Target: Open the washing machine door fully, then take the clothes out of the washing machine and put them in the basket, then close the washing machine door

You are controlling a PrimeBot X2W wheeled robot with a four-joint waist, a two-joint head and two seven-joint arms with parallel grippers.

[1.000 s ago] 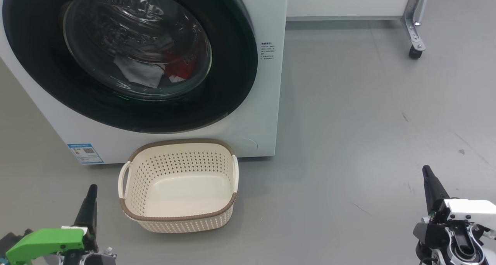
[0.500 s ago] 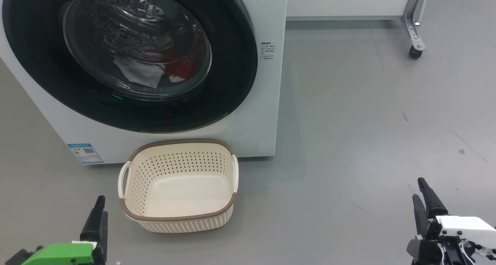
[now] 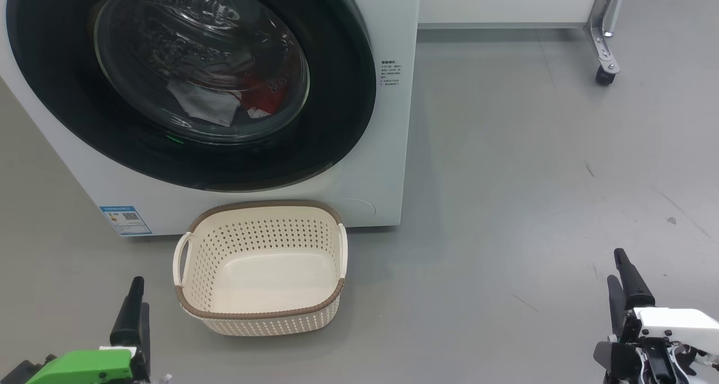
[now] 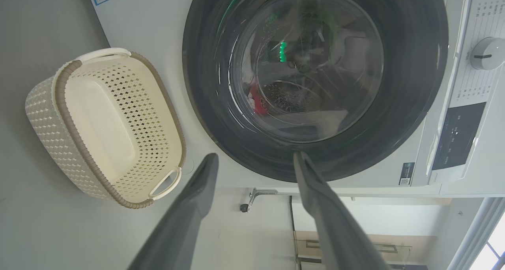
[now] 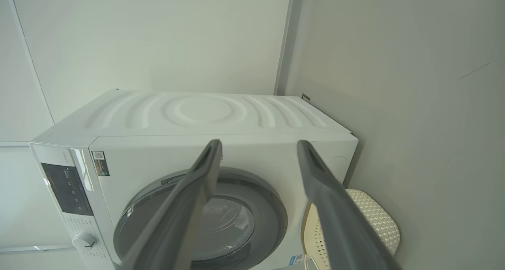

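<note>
The white washing machine (image 3: 387, 165) fills the upper left of the head view. Its door (image 3: 337, 92), black-rimmed with a glass bowl, is closed. Through the glass I see the clothes (image 3: 205, 106), white cloth beside red fabric. The cream basket (image 3: 261, 316) stands empty on the floor just before the washer. My left gripper (image 3: 140, 294) is open at the lower left, beside the basket. My right gripper (image 3: 615, 266) is open at the lower right, far from both. In the left wrist view the open gripper (image 4: 255, 156) faces the door (image 4: 410, 84) and basket (image 4: 43, 116).
Grey floor spreads to the right of the washer. A metal leg on a caster (image 3: 604, 64) stands at the far right, under a white panel. The washer's control panel and knob (image 4: 487, 53) sit above the door. A wall runs behind the machine (image 5: 205, 112).
Both grippers have gone from shut to open. Both sit slightly lower in the head view than a second ago. The picture itself has shifted a little.
</note>
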